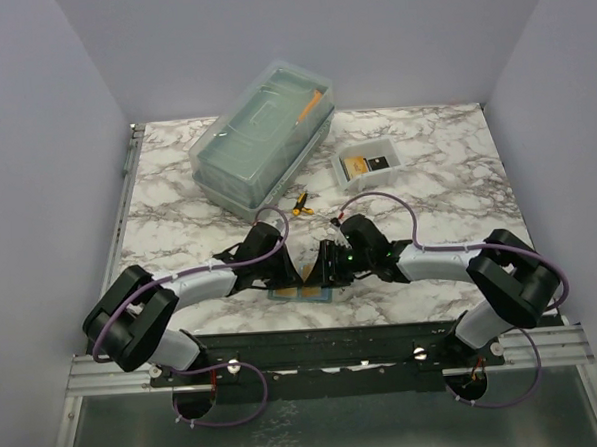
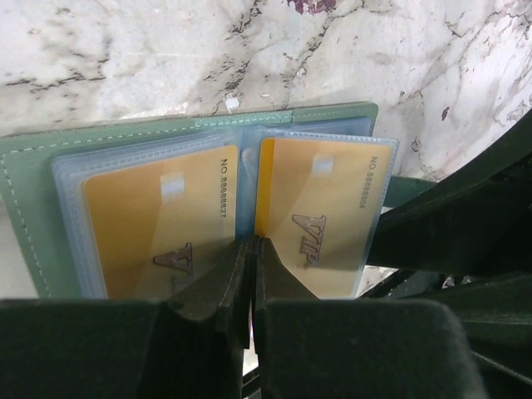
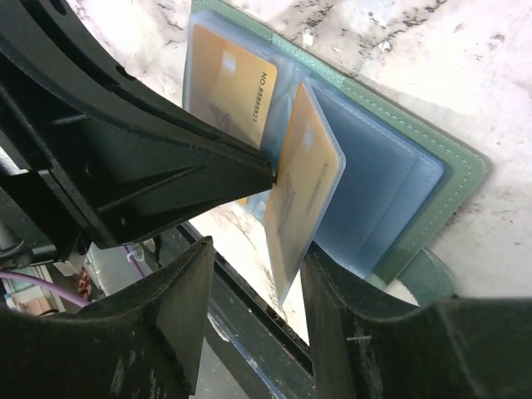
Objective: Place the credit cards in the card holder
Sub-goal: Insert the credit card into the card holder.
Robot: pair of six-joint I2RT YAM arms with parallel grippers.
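although two gold credit cards (image 2: 158, 208) show behind the clear pockets of the card holder (image 2: 25, 166), the job looks only about half done. the holder lies open on the marble table (image 1: 177, 200) near the front edge, between the two arms. one gold card lies flat in the left-hand pocket. the second gold card (image 3: 303, 191) sits in a loose clear leaf that stands up off the holder, and i cannot tell whether it is pushed fully home. the left gripper (image 2: 252, 274) has its fingers pressed together at the lower edge between the two cards, its tip against the raised leaf. whether it pinches the plastic there i cannot tell. the right gripper (image 3: 258, 253) has its fingers apart, straddling the lower corner of the raised card without clamping it. further back, a white tray (image 1: 391, 143) holds another gold card (image 1: 354, 166) and a black card (image 1: 377, 162), so those two are left to fetch and slot in.
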